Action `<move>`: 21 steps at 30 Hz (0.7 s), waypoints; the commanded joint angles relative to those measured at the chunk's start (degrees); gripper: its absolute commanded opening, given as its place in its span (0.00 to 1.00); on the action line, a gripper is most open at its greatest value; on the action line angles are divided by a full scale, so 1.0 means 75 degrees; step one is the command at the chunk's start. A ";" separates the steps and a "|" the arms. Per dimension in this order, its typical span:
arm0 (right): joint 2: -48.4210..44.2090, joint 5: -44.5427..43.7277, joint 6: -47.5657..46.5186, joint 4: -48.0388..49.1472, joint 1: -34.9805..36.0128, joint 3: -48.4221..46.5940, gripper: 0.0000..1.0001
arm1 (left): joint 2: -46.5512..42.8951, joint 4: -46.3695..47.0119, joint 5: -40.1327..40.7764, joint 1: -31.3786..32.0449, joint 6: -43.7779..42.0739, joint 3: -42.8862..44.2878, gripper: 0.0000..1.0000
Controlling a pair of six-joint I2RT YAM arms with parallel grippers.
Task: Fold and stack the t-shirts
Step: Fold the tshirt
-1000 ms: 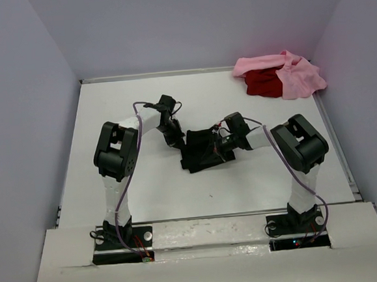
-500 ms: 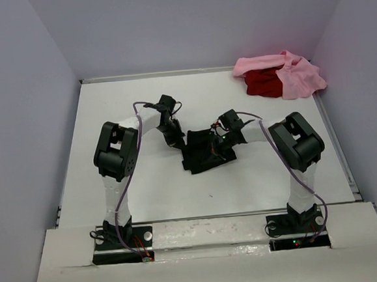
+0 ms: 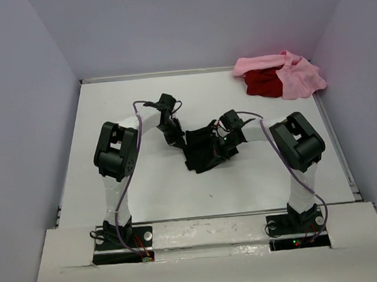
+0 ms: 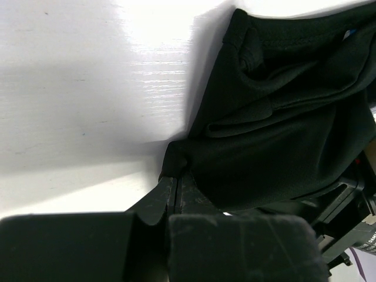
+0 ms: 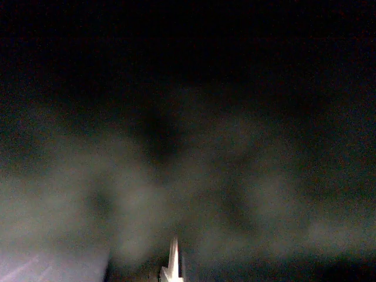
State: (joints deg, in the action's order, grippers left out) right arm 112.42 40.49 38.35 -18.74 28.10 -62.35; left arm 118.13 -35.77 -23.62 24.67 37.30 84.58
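We pinched the half-folded black shirt (image 3: 199, 153) with left hand (image 4: 176, 183) and right hand (image 3: 224, 146), both clamped shut; pink shirt (image 3: 298, 80) and red shirt (image 3: 262, 83) lay unfolded beyond the right hand.

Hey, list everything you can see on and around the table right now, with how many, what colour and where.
black shirt: one, black, bunched mid-table between the grippers
pink shirt: one, light pink, far right corner, partly over the red shirt
red shirt: one, red, far right corner, under the pink shirt's edge
table: one, white
walls: three, pale lilac, around the table
arms: two, black and white, bases at the near edge
left gripper: one, black, shut on the black shirt's left edge
right gripper: one, black, shut on the black shirt's near part
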 commanded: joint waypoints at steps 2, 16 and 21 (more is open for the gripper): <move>0.0842 -0.0243 -0.0075 0.0412 0.0027 0.0625 0.00 | -0.0059 -0.0235 0.0055 -0.0031 -0.0145 0.0407 0.00; 0.0750 0.0098 0.0008 0.0449 0.0027 0.0579 0.00 | -0.0106 -0.0188 0.0044 -0.0043 -0.0122 0.0325 0.00; 0.0690 0.0086 0.0008 0.0331 0.0027 0.0672 0.00 | -0.0059 -0.0246 0.0067 -0.0054 -0.0122 0.0430 0.00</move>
State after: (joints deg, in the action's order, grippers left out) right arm 115.42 48.18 37.85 -8.75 27.75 -60.88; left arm 118.13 -36.53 -22.74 24.64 37.28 85.17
